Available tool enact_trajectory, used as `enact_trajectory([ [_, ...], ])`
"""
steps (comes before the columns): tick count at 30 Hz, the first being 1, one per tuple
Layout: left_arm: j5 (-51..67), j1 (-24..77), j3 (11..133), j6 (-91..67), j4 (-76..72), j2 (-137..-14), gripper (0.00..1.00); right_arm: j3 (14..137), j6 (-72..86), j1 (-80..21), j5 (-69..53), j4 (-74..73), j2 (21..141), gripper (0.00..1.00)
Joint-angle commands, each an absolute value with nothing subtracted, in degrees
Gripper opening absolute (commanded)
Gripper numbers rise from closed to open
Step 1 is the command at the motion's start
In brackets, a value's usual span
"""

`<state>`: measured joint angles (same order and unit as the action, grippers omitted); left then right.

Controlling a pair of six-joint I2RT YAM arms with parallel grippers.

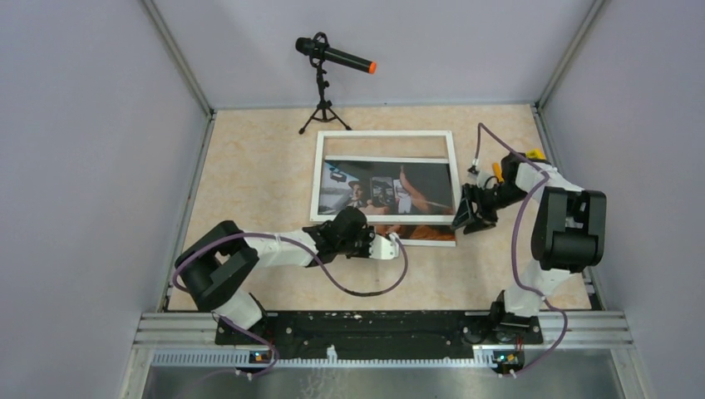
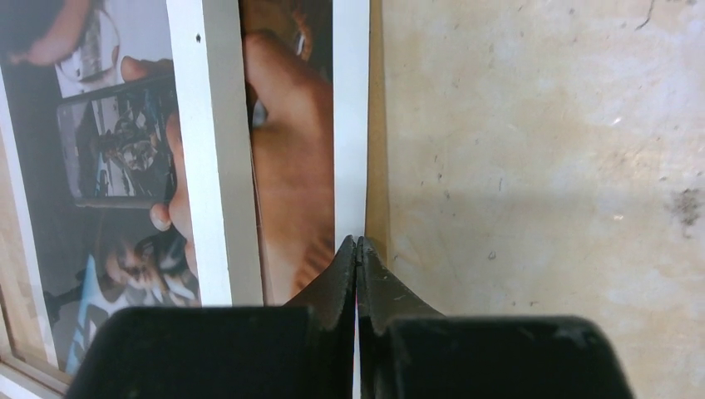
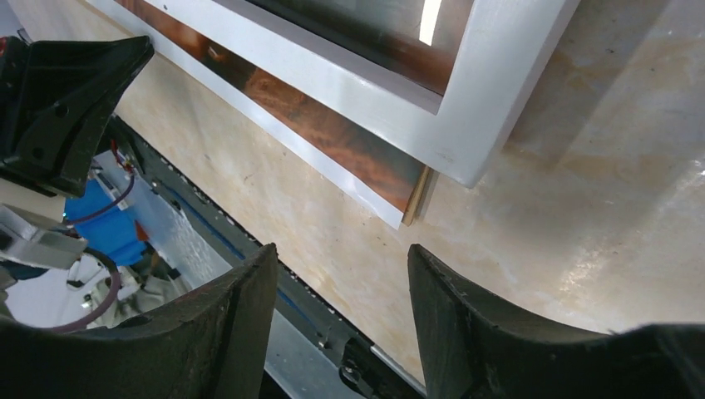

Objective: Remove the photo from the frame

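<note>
Left gripper (image 2: pixel 356 241), shut with nothing visibly pinched, rests its tips on the near edge of the photo (image 1: pixel 387 189), which pokes out of the frame (image 1: pixel 387 134) toward it, long axis crosswise, while the right gripper (image 3: pixel 341 253) hovers part-open and empty off the corner.

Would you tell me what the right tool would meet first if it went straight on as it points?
Probably the bare table, just short of the photo's corner; depth is unclear.
</note>
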<state>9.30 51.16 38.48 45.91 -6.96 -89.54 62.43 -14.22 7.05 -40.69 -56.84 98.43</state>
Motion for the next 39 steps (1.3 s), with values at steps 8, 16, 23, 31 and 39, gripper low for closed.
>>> enact_trajectory([
  [8, 9.8, 60.3, 47.1, 37.1, -12.3, -91.6, 0.44, 61.7, -10.6, 9.6, -41.5, -53.4, 101.5, 0.55],
  [16, 4.0, 67.3, 57.5, 36.9, -19.8, -106.3, 0.45, 60.3, -11.2, 10.5, -45.4, -50.6, 105.0, 0.51],
  [23, -0.4, 69.0, 62.5, 40.2, -23.8, -115.6, 0.37, 59.5, -11.6, 10.5, -46.8, -50.7, 106.2, 0.50],
  [31, -4.9, 69.0, 64.1, 41.5, -27.0, -118.8, 0.24, 59.8, -12.2, 10.5, -47.7, -51.5, 107.5, 0.47],
  [39, -3.4, 68.8, 66.2, 39.6, -25.8, -116.1, 0.03, 60.0, -12.4, 10.5, -48.6, -51.8, 107.5, 0.43],
])
